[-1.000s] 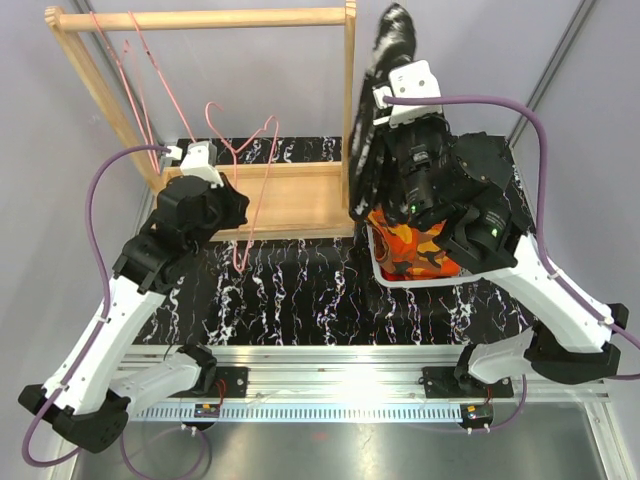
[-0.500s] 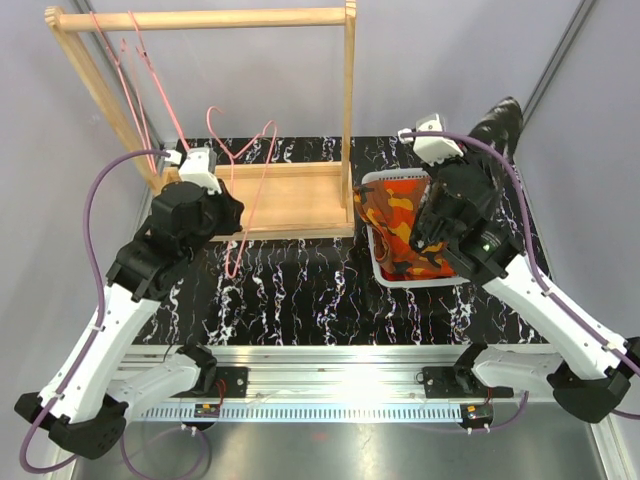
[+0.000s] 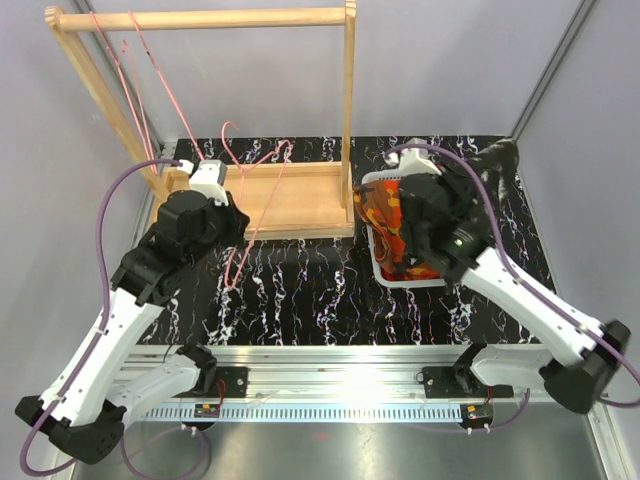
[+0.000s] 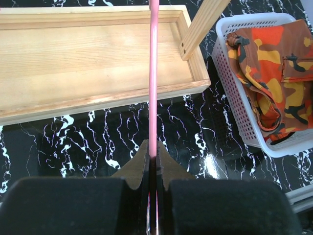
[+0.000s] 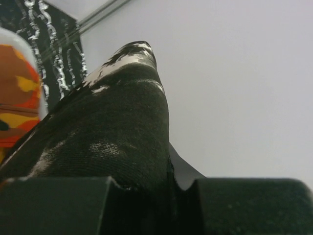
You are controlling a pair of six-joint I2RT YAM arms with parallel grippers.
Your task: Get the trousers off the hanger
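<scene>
My left gripper [image 4: 153, 152] is shut on the thin pink wire hanger [image 4: 153, 88], which shows bare in the top view [image 3: 262, 160] and leans over the wooden rack base. My right gripper [image 5: 166, 171] is shut on the black trousers with white splashes [image 5: 112, 127]. In the top view they trail from that gripper [image 3: 458, 180] to the table's far right [image 3: 498, 155]. The orange-brown patterned trousers [image 3: 385, 215] lie in the white basket [image 3: 400, 283], and show in the left wrist view [image 4: 274, 63]. The plain red trousers are not clearly visible.
The wooden rack has a top rail [image 3: 200, 18], a right post [image 3: 349, 110] and a tray-like base [image 4: 98, 54]. Two more pink hangers [image 3: 140, 80] hang at its left end. The grey wall stands close behind the black trousers. The table is black marble-patterned [image 3: 300, 290].
My right arm swung the black trousers down from above the rack's right post to the far right, past the basket. My left gripper shifted slightly toward the near edge, tilting the hanger over the base.
</scene>
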